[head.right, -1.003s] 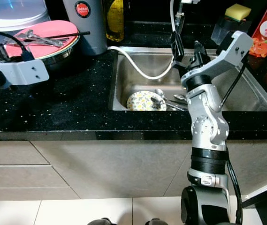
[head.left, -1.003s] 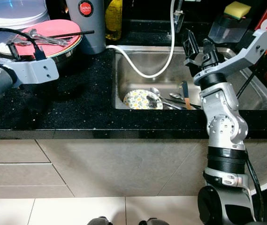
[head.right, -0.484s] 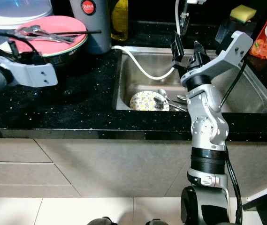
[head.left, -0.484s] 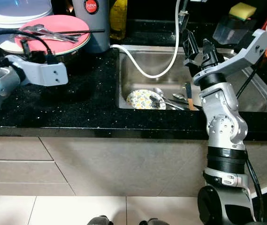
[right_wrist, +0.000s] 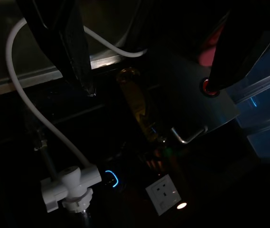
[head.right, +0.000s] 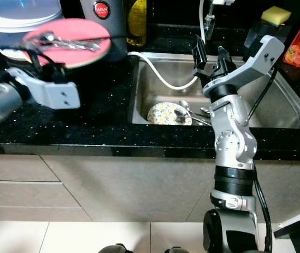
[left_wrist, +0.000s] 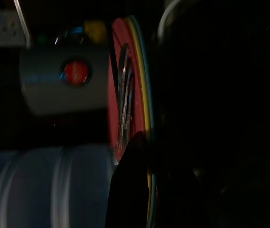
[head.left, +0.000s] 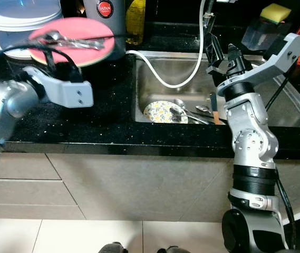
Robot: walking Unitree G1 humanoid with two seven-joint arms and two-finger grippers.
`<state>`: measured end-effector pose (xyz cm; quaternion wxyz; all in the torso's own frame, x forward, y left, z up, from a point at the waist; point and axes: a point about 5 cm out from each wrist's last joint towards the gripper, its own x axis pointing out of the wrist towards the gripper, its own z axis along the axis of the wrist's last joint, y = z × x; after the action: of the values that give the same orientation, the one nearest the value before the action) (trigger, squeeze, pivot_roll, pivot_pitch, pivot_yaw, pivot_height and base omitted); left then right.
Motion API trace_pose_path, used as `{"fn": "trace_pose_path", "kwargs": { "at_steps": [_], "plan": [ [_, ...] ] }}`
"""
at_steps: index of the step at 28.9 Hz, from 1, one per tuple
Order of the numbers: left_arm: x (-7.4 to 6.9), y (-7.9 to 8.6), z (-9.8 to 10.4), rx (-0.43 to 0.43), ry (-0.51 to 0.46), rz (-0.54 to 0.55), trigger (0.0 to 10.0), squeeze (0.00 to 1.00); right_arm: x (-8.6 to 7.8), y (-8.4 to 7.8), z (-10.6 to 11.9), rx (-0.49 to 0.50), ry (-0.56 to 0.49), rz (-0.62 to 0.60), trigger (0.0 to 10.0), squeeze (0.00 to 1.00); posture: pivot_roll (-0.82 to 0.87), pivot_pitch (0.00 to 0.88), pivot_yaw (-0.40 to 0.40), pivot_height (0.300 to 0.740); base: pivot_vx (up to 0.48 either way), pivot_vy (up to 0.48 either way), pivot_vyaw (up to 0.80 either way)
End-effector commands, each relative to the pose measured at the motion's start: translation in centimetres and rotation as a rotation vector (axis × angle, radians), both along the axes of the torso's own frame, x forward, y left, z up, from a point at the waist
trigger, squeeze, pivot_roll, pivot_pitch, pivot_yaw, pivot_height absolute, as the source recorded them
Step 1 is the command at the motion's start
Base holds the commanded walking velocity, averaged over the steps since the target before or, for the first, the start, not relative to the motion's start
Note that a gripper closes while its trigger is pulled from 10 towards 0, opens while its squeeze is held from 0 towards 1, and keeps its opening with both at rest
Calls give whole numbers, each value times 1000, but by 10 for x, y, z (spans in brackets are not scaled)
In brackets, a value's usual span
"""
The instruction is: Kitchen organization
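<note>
A pink plate carrying several pieces of cutlery tops a thin stack of plates, held blurred above the black counter at the back left. My left gripper is shut on the stack's near rim; in the left wrist view one black finger lies against the red and yellow plate edges. My right gripper hovers open above the steel sink, holding nothing. A floral plate and loose cutlery lie in the sink.
A grey flask, a yellow bottle and a white lidded container stand behind the plates. A white hose curves from the tap into the sink. A yellow sponge sits at the back right.
My left arm has come forward and to the right, lifting the plate stack off the steel bowl. The view has shifted slightly. The right arm has stayed put.
</note>
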<state>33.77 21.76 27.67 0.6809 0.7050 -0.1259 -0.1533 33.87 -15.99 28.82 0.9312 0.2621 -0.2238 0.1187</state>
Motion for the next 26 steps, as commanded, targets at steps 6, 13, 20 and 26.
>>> {"fn": "trace_pose_path", "kwargs": {
  "at_steps": [6,13,20,26],
  "plan": [
    [-9,-20,4,-44,-30,-57,10000,0,1,3,1,-1,3,15,10000,0,106,54,-50,740,0,0,0],
    [-15,-32,7,-41,-42,-98,10000,0,2,4,0,0,6,18,10000,0,108,54,-56,740,0,0,0],
    [-16,-55,13,-42,-37,-189,10000,0,4,4,1,-1,5,21,10000,0,107,49,-54,740,0,0,0],
    [-21,-77,7,-46,-3,-278,10000,0,4,4,2,1,3,18,10000,0,102,49,-48,740,0,0,0]
  ]
}}
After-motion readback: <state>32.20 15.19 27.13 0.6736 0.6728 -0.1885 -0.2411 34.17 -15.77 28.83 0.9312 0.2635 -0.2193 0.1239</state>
